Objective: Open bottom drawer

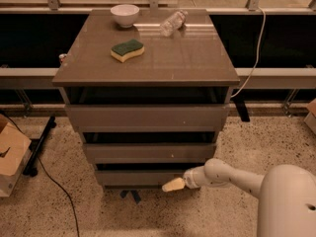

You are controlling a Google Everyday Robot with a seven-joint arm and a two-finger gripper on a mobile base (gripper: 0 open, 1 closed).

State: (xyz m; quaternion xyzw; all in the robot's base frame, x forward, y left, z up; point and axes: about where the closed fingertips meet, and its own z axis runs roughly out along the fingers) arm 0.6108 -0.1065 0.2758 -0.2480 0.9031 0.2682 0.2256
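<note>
The bottom drawer (136, 177) is the lowest, smallest grey-brown slab front of the cabinet, with a dark gap above it. My gripper (173, 184) reaches in from the lower right on a white arm. Its pale yellow fingertip (174, 184) sits at the drawer front's lower right corner, touching or just in front of it. The middle drawer front (148, 152) and the tall top drawer front (145, 117) are above.
On the cabinet top (197, 58) lie a green and yellow sponge (127, 50), a white bowl (124, 15) and a plastic bottle (173, 22). A cardboard box (11, 154) stands on the floor at left, with a black cable (54, 181) near it. A white cable (254, 58) hangs at right.
</note>
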